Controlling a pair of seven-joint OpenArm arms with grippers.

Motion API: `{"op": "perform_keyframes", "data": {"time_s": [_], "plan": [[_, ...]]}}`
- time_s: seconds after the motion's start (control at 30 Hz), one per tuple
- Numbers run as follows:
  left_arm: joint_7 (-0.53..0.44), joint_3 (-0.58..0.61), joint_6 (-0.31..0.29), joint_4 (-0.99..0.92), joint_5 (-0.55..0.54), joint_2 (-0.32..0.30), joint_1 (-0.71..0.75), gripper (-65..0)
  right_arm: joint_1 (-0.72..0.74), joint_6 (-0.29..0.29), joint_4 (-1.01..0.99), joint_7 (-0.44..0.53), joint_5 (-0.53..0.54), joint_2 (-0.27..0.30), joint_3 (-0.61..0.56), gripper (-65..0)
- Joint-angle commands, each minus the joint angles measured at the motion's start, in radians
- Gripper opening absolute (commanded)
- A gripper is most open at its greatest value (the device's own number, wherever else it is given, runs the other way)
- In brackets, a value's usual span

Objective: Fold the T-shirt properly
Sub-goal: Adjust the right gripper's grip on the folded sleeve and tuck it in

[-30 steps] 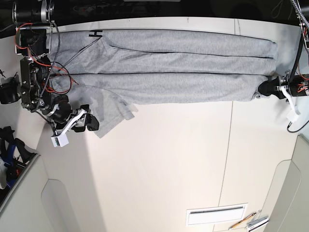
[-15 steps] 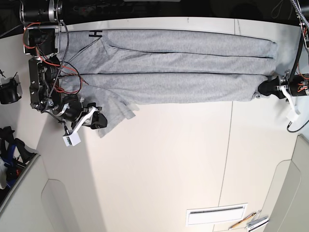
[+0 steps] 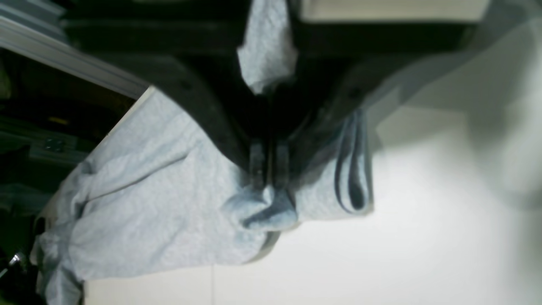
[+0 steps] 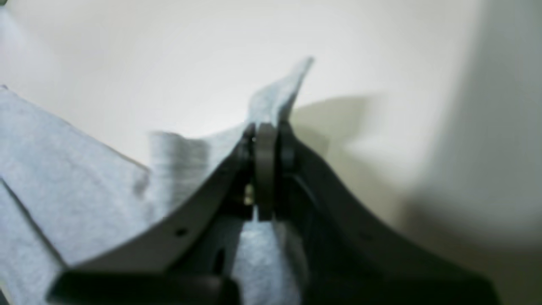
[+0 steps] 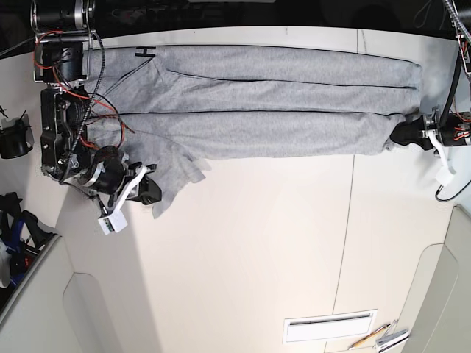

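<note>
A grey shirt [image 5: 280, 95] lies in a long folded band across the top of a pale table [image 5: 243, 250], reaching from ten o'clock to one o'clock. A loose flap, probably a sleeve, hangs off the band toward nine o'clock, slanting to a corner nearer the centre. The right gripper [image 4: 271, 131], at nine o'clock, is pressed together on that flap, with a tip of cloth poking out past its fingers. The left gripper [image 5: 403, 137], at two o'clock, is pinching the band's lower corner.

The cloth looks light, soft and limp, not fragile; it should drape and wrinkle rather than hold a shape, and single layers may slide apart. The best holds are probably outer corners, all layers together, both ends lifted evenly so the middle does not sag.
</note>
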Motion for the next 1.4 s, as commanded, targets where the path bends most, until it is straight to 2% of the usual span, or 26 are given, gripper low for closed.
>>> {"op": "perform_keyframes", "data": {"time_s": [0.0, 0.17, 0.4, 0.9, 1.37], "plan": [[-0.002, -0.006, -0.005, 0.014, -0.030, -0.026, -0.016, -65.0, 0.021, 0.002, 0.047, -0.002, 0.018, 0.009, 0.017, -65.0], [0.019, -0.006, -0.005, 0.032, -0.033, -0.028, -0.016, -65.0, -0.050, 0.002, 0.217, -0.053, 0.036, 0.019, 0.102, -65.0], [0.042, -0.006, -0.005, 0.095, -0.033, -0.035, -0.010, -65.0, -0.212, 0.002, 0.372, -0.052, 0.185, 0.089, 0.189, -65.0], [0.042, -0.006, -0.005, 0.224, -0.032, -0.079, 0.123, -65.0, -0.478, 0.003, 0.605, -0.079, 0.255, 0.091, 0.325, -65.0], [0.042, -0.006, -0.005, 0.224, -0.024, -0.079, 0.134, -65.0, -0.675, 0.006, 0.625, -0.077, 0.292, 0.091, 0.360, -65.0]]}}
